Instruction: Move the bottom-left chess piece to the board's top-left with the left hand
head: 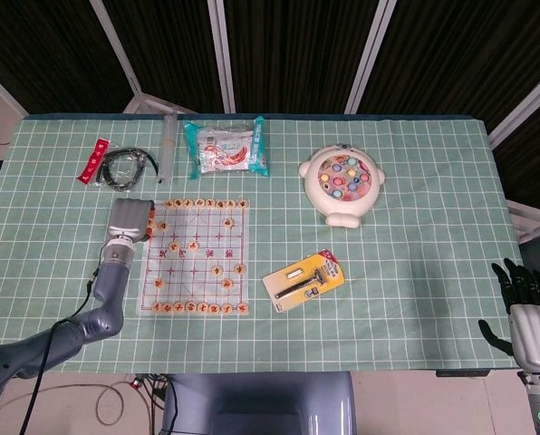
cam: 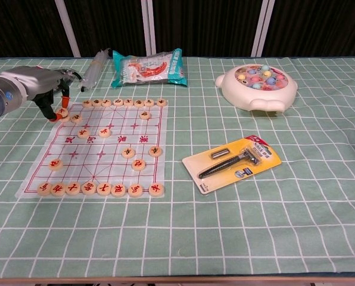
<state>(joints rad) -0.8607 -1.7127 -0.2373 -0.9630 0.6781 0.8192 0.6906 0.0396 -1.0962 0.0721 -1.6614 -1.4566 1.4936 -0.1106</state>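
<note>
In the chest view my left hand [cam: 37, 84] hangs over the far-left corner of the chess board [cam: 115, 128] and pinches a round wooden chess piece [cam: 62, 112] in its fingertips. The piece is at the board's top-left edge, just left of the top row of pieces [cam: 124, 102]; whether it touches the board I cannot tell. From the head view the left hand [head: 128, 220] covers that corner of the board [head: 197, 272] and the piece shows between its fingertips. My right hand [head: 530, 313] sits off the table's lower right, fingers spread, holding nothing.
A row of pieces [cam: 100, 189] lines the board's near edge. A snack bag [cam: 146, 67] and a clear tube [cam: 94, 64] lie behind the board, with a black cable [head: 125, 166] and a red packet [head: 93, 160] at far left. A razor pack [cam: 234, 159] and a fishing toy [cam: 258, 86] lie right.
</note>
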